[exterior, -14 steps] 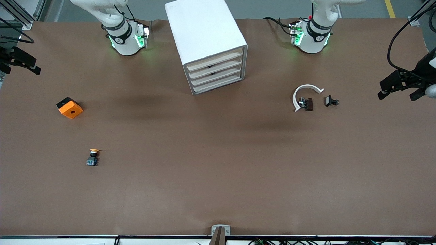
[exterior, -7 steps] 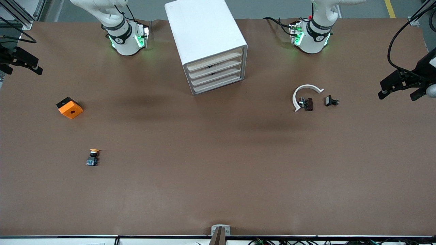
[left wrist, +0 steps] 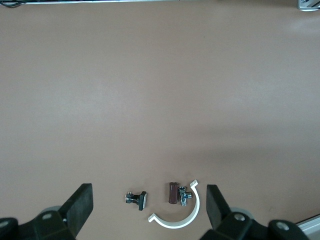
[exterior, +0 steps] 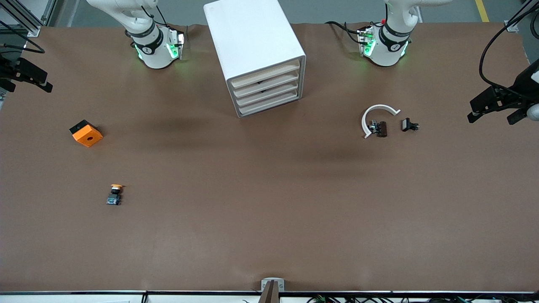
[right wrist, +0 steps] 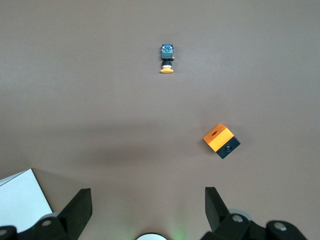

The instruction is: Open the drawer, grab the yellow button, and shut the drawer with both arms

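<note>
The button (exterior: 114, 195) lies on the bare table toward the right arm's end, nearer the front camera than the orange block (exterior: 86, 133). It also shows in the right wrist view (right wrist: 167, 58). The white drawer cabinet (exterior: 265, 90) stands between the arm bases with all its drawers shut. My right gripper (exterior: 26, 84) hangs high over the table near its base, open and empty (right wrist: 148, 210). My left gripper (exterior: 493, 114) hangs high over the left arm's end, open and empty (left wrist: 149, 207).
A white curved strip (exterior: 376, 118) with a dark clip (exterior: 381, 128), and a second black clip (exterior: 409, 125), lie toward the left arm's end; they show in the left wrist view (left wrist: 175, 220). The cabinet's corner shows in the right wrist view (right wrist: 20, 200).
My right gripper has shifted very slightly. Nothing on the table has moved and the drawers stay shut.
</note>
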Robot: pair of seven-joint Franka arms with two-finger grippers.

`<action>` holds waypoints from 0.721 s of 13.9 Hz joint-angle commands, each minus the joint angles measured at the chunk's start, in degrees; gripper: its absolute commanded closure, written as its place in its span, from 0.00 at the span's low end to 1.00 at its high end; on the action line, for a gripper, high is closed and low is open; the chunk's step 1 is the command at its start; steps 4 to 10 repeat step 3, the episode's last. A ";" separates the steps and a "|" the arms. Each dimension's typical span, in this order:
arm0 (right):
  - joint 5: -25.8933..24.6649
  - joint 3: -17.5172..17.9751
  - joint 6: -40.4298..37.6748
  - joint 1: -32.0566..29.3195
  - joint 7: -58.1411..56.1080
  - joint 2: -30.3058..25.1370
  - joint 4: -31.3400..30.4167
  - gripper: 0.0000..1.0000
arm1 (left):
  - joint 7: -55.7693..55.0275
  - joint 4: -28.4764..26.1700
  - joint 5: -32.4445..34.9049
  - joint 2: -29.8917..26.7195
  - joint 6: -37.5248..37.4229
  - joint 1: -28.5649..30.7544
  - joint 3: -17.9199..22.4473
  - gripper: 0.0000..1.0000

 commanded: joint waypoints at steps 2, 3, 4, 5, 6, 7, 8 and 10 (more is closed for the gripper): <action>0.12 -0.27 -0.23 0.17 -0.23 -0.85 -0.28 0.00 | -0.11 0.55 1.17 -0.45 -1.19 0.29 -0.37 0.00; 0.12 -0.19 -0.23 0.17 -0.23 -0.85 -0.28 0.00 | -0.11 0.55 1.17 -0.45 -1.19 0.29 -0.37 0.00; 0.12 -0.19 -0.23 0.17 -0.23 -0.85 -0.28 0.00 | -0.11 0.55 1.17 -0.45 -1.19 0.29 -0.37 0.00; 0.12 -0.19 -0.23 0.17 -0.23 -0.85 -0.28 0.00 | -0.11 0.55 1.17 -0.45 -1.19 0.29 -0.37 0.00; 0.12 -0.19 -0.23 0.17 -0.23 -0.85 -0.28 0.00 | -0.11 0.55 1.17 -0.45 -1.19 0.29 -0.37 0.00; 0.12 -0.19 -0.23 0.17 -0.23 -0.85 -0.28 0.00 | -0.11 0.55 1.17 -0.45 -1.19 0.29 -0.37 0.00; 0.12 -0.19 -0.23 0.17 -0.23 -0.85 -0.28 0.00 | -0.11 0.55 1.17 -0.45 -1.19 0.29 -0.37 0.00; 0.12 -0.19 -0.23 0.17 -0.23 -0.85 -0.28 0.00 | -0.11 0.55 1.17 -0.45 -1.19 0.29 -0.37 0.00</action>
